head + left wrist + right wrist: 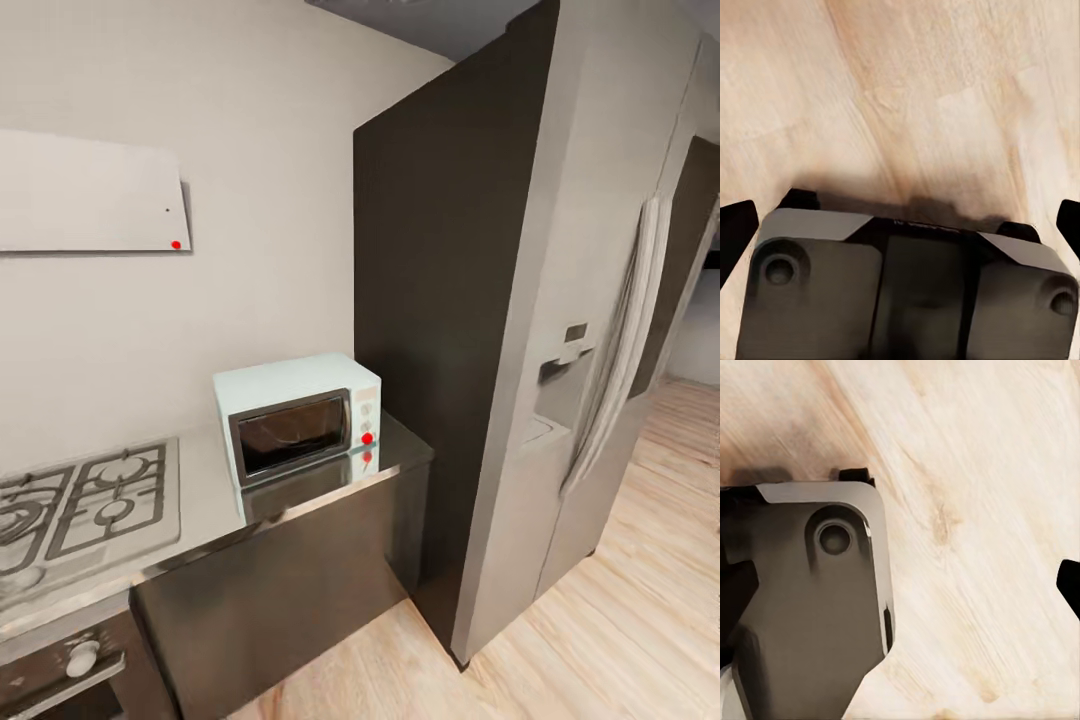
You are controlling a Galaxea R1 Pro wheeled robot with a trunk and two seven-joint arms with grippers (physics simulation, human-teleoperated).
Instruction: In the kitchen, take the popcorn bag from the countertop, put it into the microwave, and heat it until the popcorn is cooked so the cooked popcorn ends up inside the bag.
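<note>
Pale wooden floor planks (945,90) lie under both wrist cameras, with the robot's dark grey base (907,292) just below the left tool (900,225), whose two black fingertips (735,232) stand wide apart at the frame's edges. Only one dark fingertip (1071,585) of the right tool shows beside the base (810,607), far out at the frame's edge, so the tool is spread open. Up in the head view, the mint-blue microwave (296,415) sits door shut at the end of the shiny grey table (205,500), a red dot (367,438) on its white panel, no readable writing. A gas hob (85,505) lies beside it, a tall grey fridge (560,330) past the table's end, and a white wall cabinet (90,195) above.
</note>
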